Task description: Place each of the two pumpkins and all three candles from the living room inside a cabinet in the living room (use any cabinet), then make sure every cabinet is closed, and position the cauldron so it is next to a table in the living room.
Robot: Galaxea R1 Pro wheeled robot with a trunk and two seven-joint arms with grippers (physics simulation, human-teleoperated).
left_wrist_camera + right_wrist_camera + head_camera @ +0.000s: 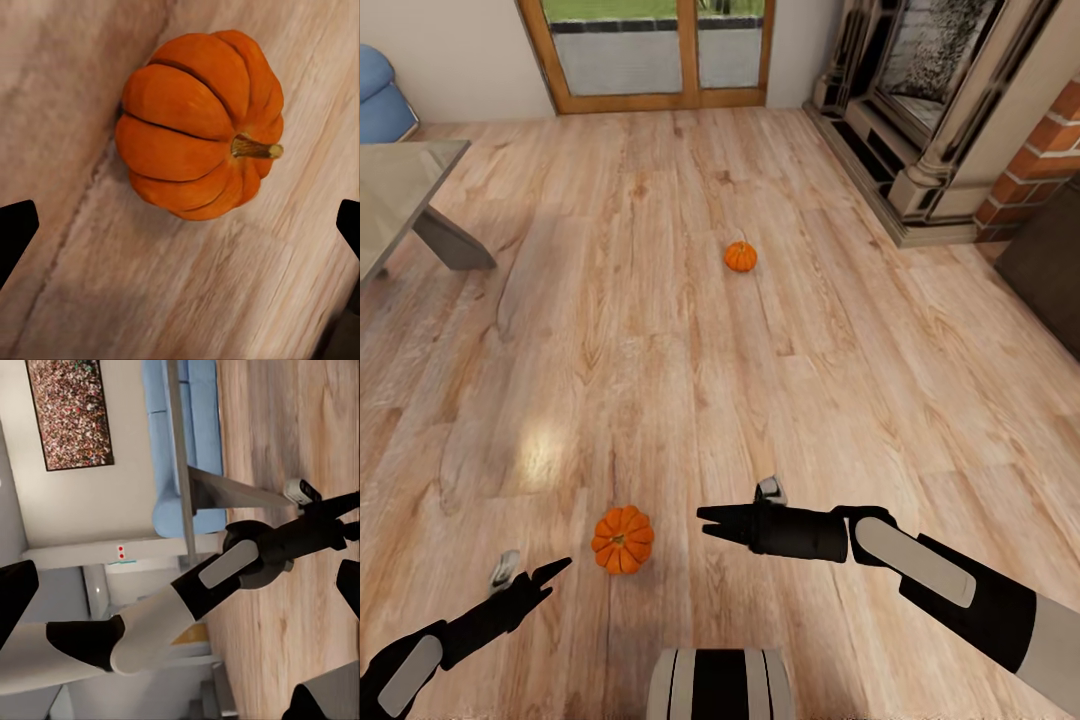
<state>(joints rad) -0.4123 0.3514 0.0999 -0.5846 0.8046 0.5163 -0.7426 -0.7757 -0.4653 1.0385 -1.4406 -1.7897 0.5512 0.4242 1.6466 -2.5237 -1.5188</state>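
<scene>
Two orange pumpkins lie on the wood floor. The near pumpkin (622, 540) (199, 124) lies just right of my left gripper (550, 576) (180, 229), which is open and hovers short of it, touching nothing. The far pumpkin (740, 257) sits alone mid-floor. My right gripper (712, 524) (180, 592) is open and empty, pointing left a little to the right of the near pumpkin. The corner of a dark-brown cabinet (1050, 268) shows at the right edge. The candles and the cauldron are out of view.
A grey-topped table (400, 190) stands at the left, with a blue sofa (380, 98) behind it. A stone fireplace (940, 110) and a brick wall (1040, 165) fill the back right. Wood-framed glass doors (650, 55) are straight ahead.
</scene>
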